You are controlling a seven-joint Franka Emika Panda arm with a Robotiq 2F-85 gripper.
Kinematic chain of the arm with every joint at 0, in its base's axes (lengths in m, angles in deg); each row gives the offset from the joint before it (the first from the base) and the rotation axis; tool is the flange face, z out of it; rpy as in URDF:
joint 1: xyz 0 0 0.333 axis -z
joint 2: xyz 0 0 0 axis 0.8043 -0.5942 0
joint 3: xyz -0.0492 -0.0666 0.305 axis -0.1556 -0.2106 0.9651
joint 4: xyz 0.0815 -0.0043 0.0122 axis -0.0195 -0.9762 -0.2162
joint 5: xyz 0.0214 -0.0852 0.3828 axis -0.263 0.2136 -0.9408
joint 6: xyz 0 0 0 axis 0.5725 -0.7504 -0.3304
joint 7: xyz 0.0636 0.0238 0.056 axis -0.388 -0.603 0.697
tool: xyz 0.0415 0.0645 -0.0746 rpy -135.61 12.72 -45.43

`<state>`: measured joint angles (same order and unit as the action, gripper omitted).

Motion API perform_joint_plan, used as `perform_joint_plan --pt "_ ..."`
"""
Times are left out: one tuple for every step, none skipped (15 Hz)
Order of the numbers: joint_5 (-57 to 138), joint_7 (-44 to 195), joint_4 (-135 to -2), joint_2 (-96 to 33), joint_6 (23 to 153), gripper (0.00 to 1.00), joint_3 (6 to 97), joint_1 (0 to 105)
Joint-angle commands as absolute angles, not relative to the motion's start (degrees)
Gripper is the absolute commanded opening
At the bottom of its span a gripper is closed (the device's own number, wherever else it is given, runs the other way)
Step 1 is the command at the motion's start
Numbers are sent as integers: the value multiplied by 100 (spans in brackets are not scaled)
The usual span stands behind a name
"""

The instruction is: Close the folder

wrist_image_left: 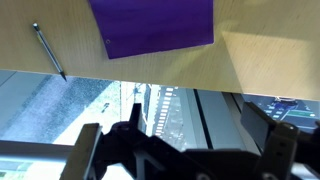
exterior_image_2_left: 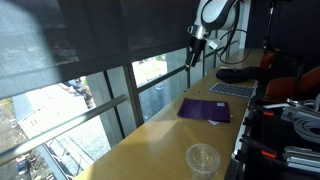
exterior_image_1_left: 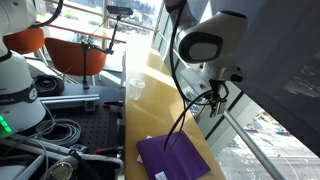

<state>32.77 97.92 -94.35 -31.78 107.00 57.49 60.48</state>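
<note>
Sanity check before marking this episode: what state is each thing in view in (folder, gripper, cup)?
Thin flat purple folder: lies flat on the yellowish-tan board, looks closed, a white sheet showing at its edge.
Robotiq gripper: open, holding nothing, raised clear of the folder.
Clear plastic cup: upright on the board, apart from the folder, looks empty.

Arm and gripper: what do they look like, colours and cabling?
The arm is glossy white with rounded shells and a black joint band. A thin black cable hangs from it. The gripper is black, with blocky fingers.
</note>
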Motion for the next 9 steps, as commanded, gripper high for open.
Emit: perform_joint_plan --pt "2713 9846 -10366 -2206 11173 100 5792 6284" --pt "2678 9743 -10512 -2027 11250 100 5740 6247" --pt "2808 9443 -10637 -1847 11261 100 5630 6152" --pt "3053 9026 -10785 -1640 11157 100 5521 6049" --pt "3291 8599 -10950 -1411 10970 100 5462 5976" --pt "3539 8173 -11089 -1243 10858 100 5433 5922" --pt "3913 7714 -11224 -1109 10707 100 5386 5930" --pt "4231 7269 -11336 -979 10527 100 5405 5934" --pt "4553 6796 -11441 -868 10360 100 5456 5950"
